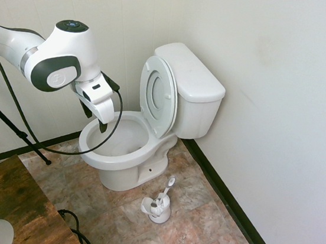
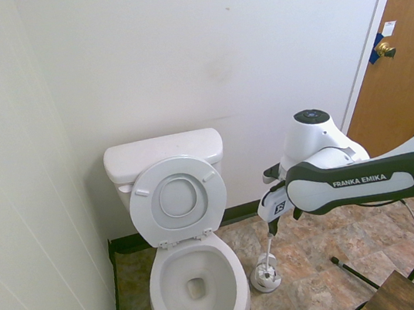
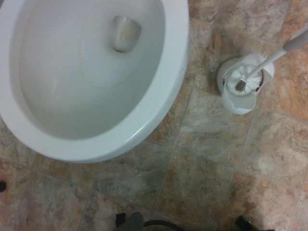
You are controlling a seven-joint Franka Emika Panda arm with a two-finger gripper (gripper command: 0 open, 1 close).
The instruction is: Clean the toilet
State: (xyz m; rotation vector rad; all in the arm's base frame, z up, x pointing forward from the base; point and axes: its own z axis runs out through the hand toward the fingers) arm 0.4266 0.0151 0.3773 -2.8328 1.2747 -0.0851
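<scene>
The toilet [image 1: 106,160] is white and stands in the corner with seat and lid [image 1: 158,95] raised against the tank [image 1: 194,84]. Its bowl [image 2: 198,285] is open, with a little water at the drain [image 3: 126,33]. My gripper [image 1: 93,119] hangs in the air beside the bowl, pointing down, open and holding nothing. A white toilet brush sits in its small holder [image 1: 158,208] on the floor next to the bowl, its handle [image 3: 284,50] leaning out. In the second exterior view my gripper [image 2: 272,221] is just above that brush holder [image 2: 266,275].
Walls close in behind and beside the toilet, with a black baseboard [image 1: 230,207] along the floor. A wooden table corner [image 1: 19,202] stands near the arm's base. A brown door [image 2: 400,64] is at the far right. Tiled floor [image 3: 207,159] lies around the bowl.
</scene>
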